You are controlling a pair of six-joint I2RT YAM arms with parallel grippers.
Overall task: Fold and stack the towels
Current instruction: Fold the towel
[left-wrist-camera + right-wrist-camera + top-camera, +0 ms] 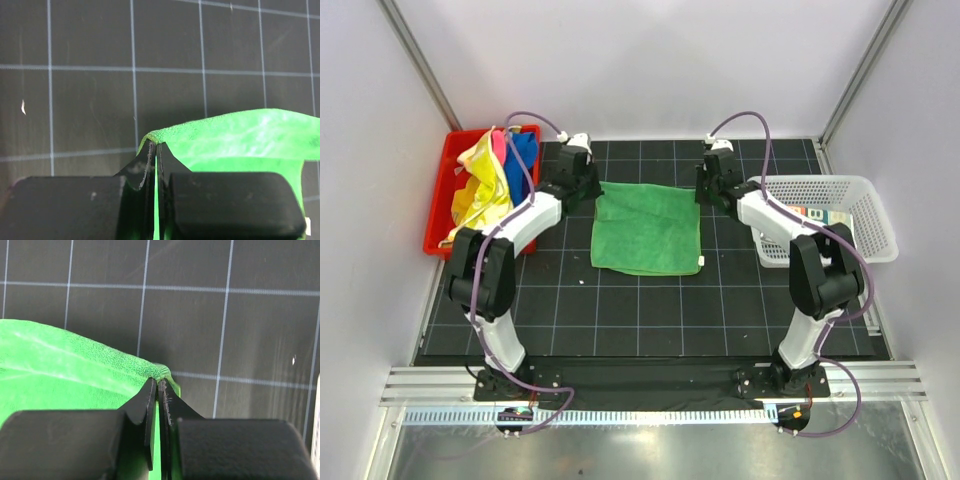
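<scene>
- The left gripper [154, 146] is clamped tight on one corner of the green towel [240, 132]. The cloth edge comes out between its closed fingertips and runs off to this gripper's right, arched a little above the surface.
- The right gripper [159, 382] is pinched closed on the towel's other far corner. Here the cloth bunches at the fingertips and spreads off to this gripper's left.
- In the top view, the two grippers sit at the far edge of the green towel, one at each far corner. From there the towel lies spread between the two arms, reaching back towards their bases, with a roughly square outline.
- A small white tag [701, 260] shows at the towel's near corner on the right arm's side.
- Beneath both grippers and the towel is a black mat [620, 310] with a white grid.
- Further out, left of the left gripper, a red bin [438, 205] stands at the mat's edge. It holds a loose heap made up of a yellow towel [480, 190], a pink-red towel [498, 146] and a blue towel [524, 155].
- Right of the right gripper stands a white mesh basket [865, 187], with a white towel [817, 214] bearing coloured print lying in its bottom.
</scene>
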